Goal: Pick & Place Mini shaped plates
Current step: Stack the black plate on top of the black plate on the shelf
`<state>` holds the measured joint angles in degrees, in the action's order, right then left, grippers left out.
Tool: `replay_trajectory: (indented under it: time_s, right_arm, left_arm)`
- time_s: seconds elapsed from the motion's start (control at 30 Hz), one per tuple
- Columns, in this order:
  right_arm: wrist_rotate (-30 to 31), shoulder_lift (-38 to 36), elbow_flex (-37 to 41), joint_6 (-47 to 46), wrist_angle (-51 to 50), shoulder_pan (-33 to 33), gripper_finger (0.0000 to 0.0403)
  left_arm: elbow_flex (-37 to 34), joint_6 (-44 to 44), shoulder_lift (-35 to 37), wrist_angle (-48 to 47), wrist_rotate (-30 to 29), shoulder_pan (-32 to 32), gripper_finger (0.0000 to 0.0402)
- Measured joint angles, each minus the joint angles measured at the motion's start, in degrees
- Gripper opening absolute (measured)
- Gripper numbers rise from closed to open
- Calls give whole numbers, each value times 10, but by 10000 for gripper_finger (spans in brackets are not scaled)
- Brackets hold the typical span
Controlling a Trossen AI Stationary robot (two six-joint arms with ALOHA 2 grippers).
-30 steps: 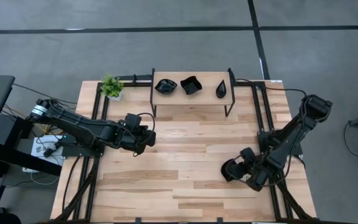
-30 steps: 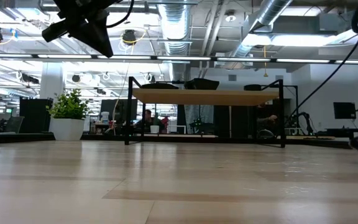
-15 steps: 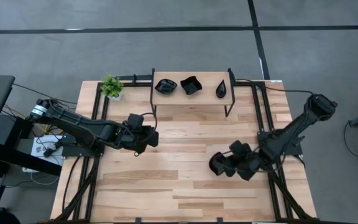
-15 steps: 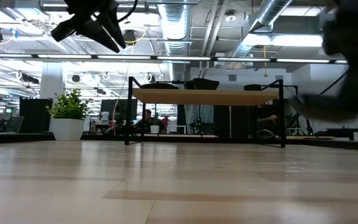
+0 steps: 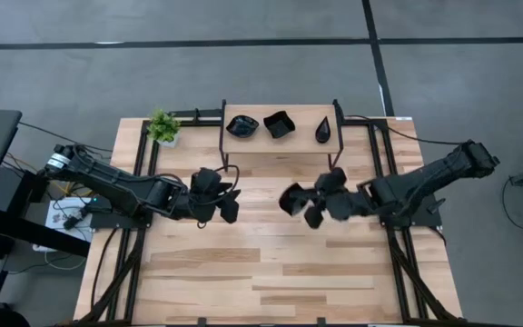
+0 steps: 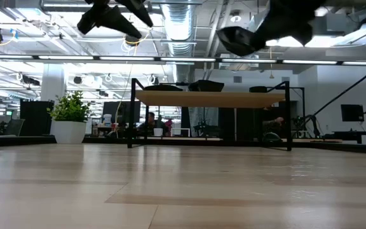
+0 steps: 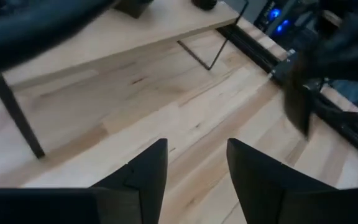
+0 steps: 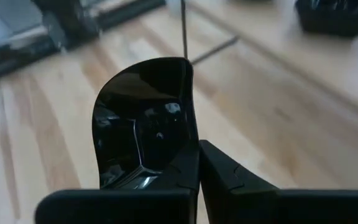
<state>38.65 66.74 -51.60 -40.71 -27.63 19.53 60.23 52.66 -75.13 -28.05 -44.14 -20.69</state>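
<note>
The right end effector, pinched shut on a glossy black mini plate, has swung from the surface's 5 o'clock corner up toward centre. It now sits below the shelf at 12 o'clock (three plates already rest there), and a handover looks near. The left end effector has spread its fingers and holds nothing.

Glossy black plate; pale striped wood table; green plant.
</note>
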Motion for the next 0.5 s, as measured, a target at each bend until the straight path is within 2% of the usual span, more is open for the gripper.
replay_trajectory:
  time_s: [0.17,0.33,0.5]
  right_arm:
    - [-11,3,-12,75,82,-46,1]
    - [-11,26,-12,113,149,-62,0]
    - [10,57,-12,135,185,-62,0]
  left_arm:
    - [0,-73,-18,80,-5,0,158]
    - [0,-150,-47,170,-8,2,147]
    - [0,-181,-66,190,-28,2,147]
